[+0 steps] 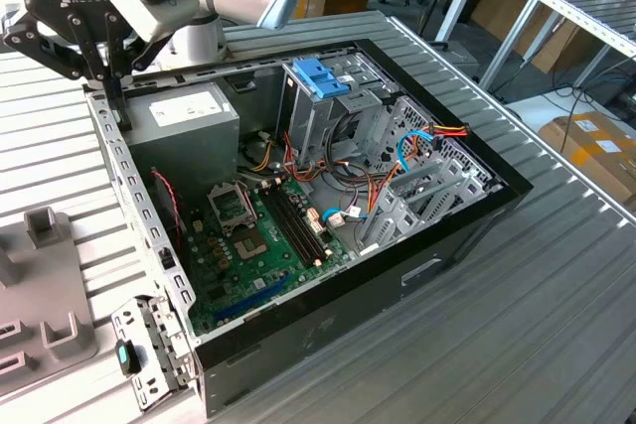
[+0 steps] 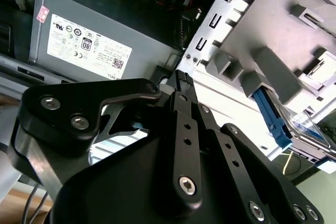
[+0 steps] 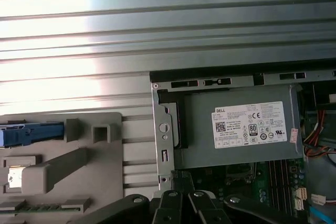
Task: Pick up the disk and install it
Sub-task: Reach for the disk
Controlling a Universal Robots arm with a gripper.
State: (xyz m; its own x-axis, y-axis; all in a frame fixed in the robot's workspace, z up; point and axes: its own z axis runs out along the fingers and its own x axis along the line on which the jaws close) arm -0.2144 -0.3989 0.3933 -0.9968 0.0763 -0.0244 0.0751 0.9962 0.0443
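Disk in grey fixture, well apart from closed, empty fingers

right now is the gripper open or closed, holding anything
gripper: closed, holding nothing; the disk lies apart from it.

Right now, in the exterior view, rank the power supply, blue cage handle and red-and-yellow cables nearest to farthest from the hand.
1. Power supply, just beside the hand, on the exterior view's left.
2. Blue cage handle, mid-case.
3. Red-and-yellow cables, toward the exterior view's right.
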